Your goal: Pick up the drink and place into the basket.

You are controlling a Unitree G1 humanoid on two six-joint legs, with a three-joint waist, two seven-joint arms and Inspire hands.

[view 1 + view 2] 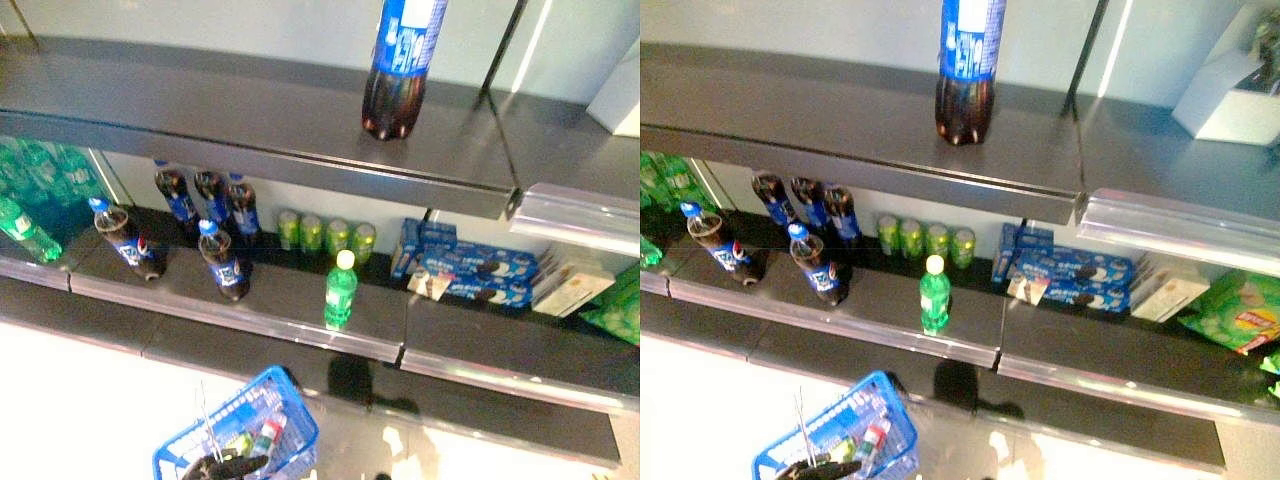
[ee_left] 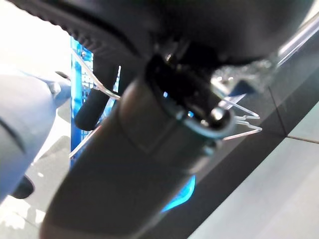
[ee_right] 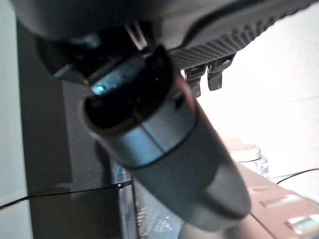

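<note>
A green bottle (image 1: 340,292) with a pale cap stands alone near the front edge of the middle shelf (image 1: 270,310). The blue basket (image 1: 290,425) hangs low at the left, below the shelf. A small drink with a red and green label (image 1: 266,436) lies in it. My left hand (image 1: 225,465) is shut on the basket's thin wire handles (image 2: 239,119). In the right wrist view my right hand (image 3: 169,149) hangs idle and empty, with its thumb straight and its fingers (image 3: 207,79) relaxed.
Cola bottles (image 1: 222,262) stand left of the green bottle, with green cans (image 1: 325,233) behind it and blue biscuit boxes (image 1: 465,270) to the right. A large cola bottle (image 1: 400,65) stands on the top shelf. Green bottles (image 1: 35,190) fill the far left.
</note>
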